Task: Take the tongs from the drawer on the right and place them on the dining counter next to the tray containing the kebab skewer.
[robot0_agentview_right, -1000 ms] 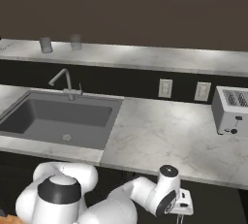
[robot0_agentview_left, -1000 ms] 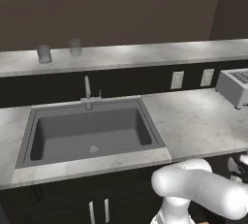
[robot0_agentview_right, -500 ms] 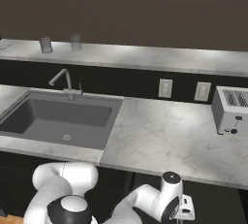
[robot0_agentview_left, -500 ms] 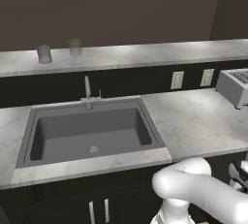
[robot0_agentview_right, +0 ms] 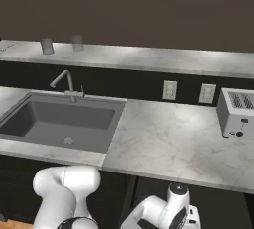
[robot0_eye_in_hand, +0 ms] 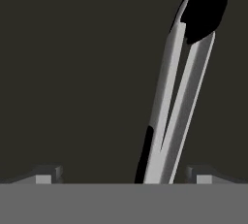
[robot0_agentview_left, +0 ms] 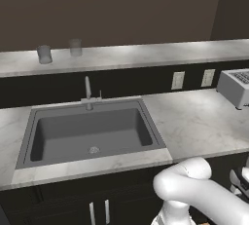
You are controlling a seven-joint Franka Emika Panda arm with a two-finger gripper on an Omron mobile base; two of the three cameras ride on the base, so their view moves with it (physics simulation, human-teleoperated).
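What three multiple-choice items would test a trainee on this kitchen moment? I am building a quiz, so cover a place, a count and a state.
1. Where does the toaster stand?
A. In the sink
B. On the worktop, at its right end
C. On the upper counter

2. How many grey cups stand on the dining counter?
A. Two
B. Four
C. None

3. How is the gripper over the tongs?
A. Shut on them
B. Open, tips either side
C. Shut beside them

Answers: 1 B, it stands right of the wall outlets; 2 A, two stand side by side at the left; 3 B, the hand view shows the tips apart.

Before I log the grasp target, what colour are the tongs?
Silvery metal arms with a black end, the tongs show best in the hand view.
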